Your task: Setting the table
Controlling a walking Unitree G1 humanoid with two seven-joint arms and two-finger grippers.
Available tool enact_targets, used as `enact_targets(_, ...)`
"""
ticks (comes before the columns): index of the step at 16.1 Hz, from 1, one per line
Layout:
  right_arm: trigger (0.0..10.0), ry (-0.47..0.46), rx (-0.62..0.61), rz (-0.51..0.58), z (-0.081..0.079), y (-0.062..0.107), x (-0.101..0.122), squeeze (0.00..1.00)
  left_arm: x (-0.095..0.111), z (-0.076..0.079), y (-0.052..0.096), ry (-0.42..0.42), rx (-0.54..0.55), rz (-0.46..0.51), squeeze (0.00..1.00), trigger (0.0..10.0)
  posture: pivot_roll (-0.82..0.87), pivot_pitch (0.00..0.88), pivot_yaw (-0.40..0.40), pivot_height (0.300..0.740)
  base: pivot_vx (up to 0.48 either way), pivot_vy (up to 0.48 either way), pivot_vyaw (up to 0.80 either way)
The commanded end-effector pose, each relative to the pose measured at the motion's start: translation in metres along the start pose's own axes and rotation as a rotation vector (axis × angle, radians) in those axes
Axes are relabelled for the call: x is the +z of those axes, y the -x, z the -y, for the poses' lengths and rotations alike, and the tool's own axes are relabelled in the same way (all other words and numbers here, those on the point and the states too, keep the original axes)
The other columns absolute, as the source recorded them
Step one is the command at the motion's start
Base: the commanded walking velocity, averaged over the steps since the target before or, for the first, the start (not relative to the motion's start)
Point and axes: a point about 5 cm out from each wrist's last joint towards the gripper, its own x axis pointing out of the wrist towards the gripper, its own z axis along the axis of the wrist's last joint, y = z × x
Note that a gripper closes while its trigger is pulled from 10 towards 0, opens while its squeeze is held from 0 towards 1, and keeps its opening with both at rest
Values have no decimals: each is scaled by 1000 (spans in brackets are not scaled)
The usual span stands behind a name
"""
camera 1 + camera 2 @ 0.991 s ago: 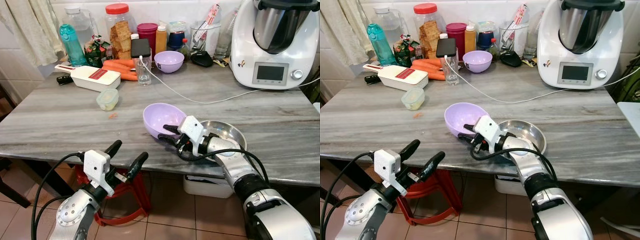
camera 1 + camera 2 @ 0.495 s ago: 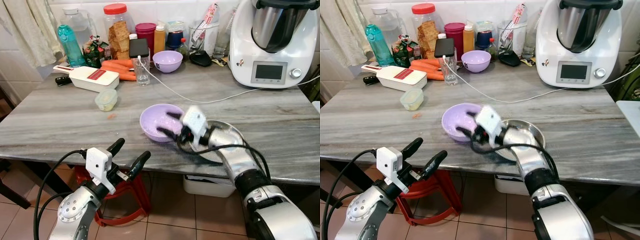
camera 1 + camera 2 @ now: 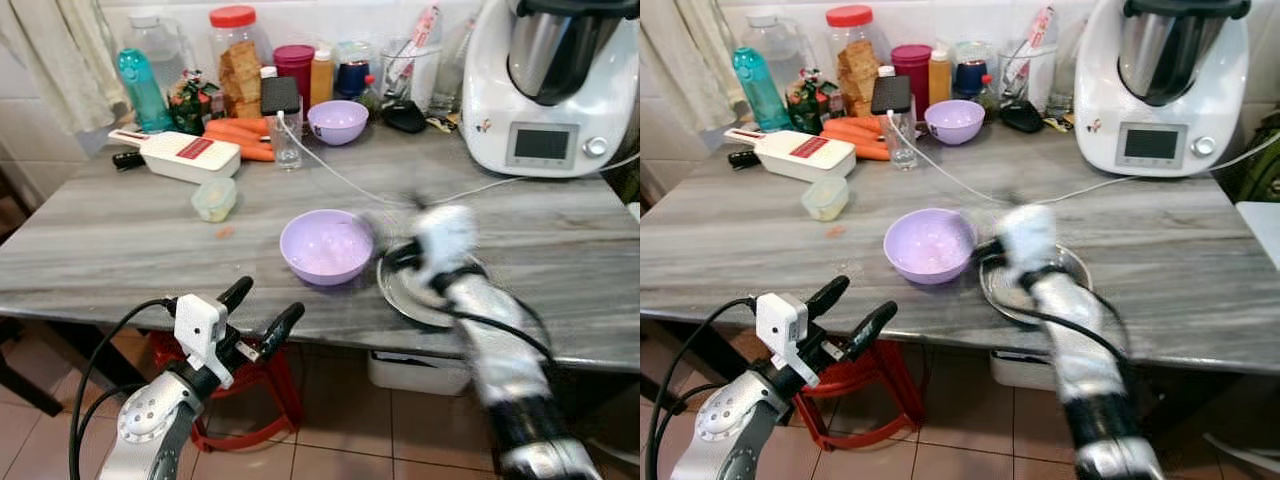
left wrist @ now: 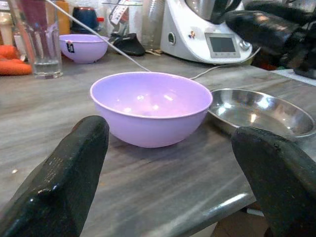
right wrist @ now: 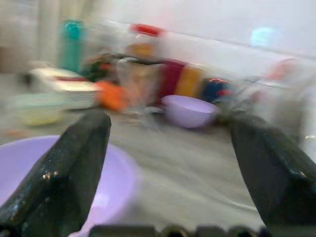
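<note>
**Purple bowl upright on the table, beside the steel plate**

The purple bowl (image 3: 327,245) sits upright and empty on the grey marble table (image 3: 120,240), near its front edge. Just to its right lies a shallow steel plate (image 4: 259,112), close to the bowl's side; whether they touch cannot be told.

The right gripper (image 3: 432,238) is over the steel plate, blurred in the head views. In its wrist view the two black fingers (image 5: 64,177) stand wide apart with nothing between them, and the bowl's rim shows low beside one finger.

The left gripper (image 3: 262,312) hangs in front of the table edge, below the top, fingers spread and empty. Its wrist view looks across the table at the bowl and the plate.

Further back, a white power cable (image 3: 340,176) runs across the table to a phone (image 3: 280,95) propped on a drinking glass (image 3: 286,147). A second purple bowl (image 3: 337,121) stands near the back wall, with carrots (image 3: 240,138), a white slicer (image 3: 178,154), a small lidded tub (image 3: 214,198), a teal bottle (image 3: 138,90) and jars around it. A white kitchen machine (image 3: 555,85) stands at the back right. A red stool (image 3: 265,405) is under the table.
</note>
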Motion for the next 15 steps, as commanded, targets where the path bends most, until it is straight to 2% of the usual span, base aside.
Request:
enact_targets(1,10000,28,-59,-6,4,6,3,1000,3,1,0,-7,-19,-3,0,10000,-29,0,72,740,0,0,0)
enact_targets(3,10000,-46,-184,-90,11,29,-9,1000,3,4,-1,1,-35,-9,0,10000,-51,0,83,740,0,0,0)
enact_targets(5,10000,-55,-249,-144,16,35,-11,1000,3,4,-4,6,-48,-11,0,10000,-57,0,87,740,0,0,0)
enact_targets(9,10000,-103,-295,-280,15,40,-21,1000,0,3,-7,18,-51,-15,0,10000,-69,0,91,740,0,0,0)
enact_targets(11,10000,-145,-282,-335,17,34,-25,1000,-2,4,-7,28,-59,-20,0,10000,-66,0,86,740,0,0,0)
enact_targets(12,10000,-150,-268,-355,16,30,-26,443,-3,5,-8,31,-60,-21,0,10000,-65,0,84,740,0,0,0)
enact_targets(13,10000,-151,-243,-386,15,26,-27,0,-4,6,-8,35,-60,-22,0,10000,-64,0,79,740,0,0,0)
enact_targets(15,10000,-163,-209,-429,12,20,-30,0,-5,7,-7,39,-58,-23,0,10000,-62,0,74,740,0,0,0)
